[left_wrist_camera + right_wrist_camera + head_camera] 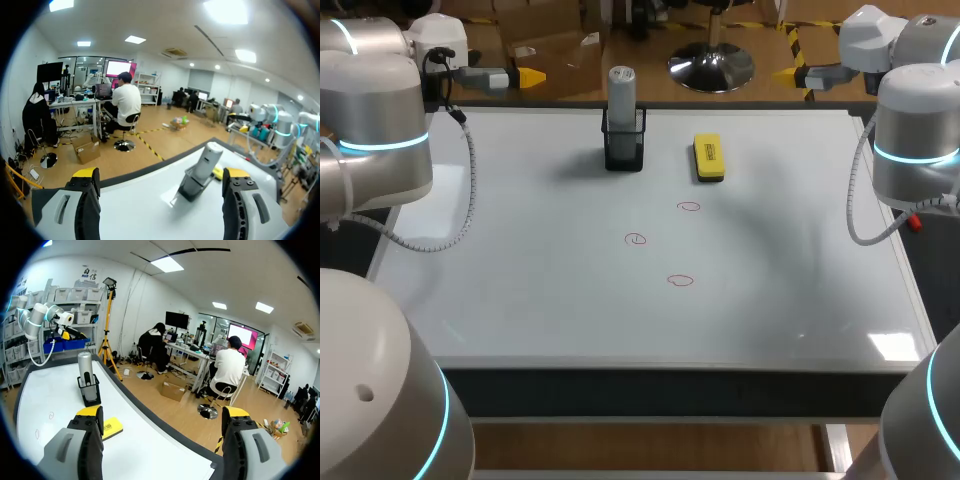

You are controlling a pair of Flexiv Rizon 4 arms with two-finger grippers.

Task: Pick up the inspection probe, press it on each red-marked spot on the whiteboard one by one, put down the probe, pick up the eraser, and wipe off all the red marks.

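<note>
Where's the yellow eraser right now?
In the head view, the yellow eraser lies on the whiteboard near its far edge, just right of the black probe holder.

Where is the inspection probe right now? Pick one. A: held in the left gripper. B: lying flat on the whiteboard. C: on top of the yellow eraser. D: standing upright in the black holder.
D: the probe stands upright in the black holder, apart from the yellow eraser.
</note>
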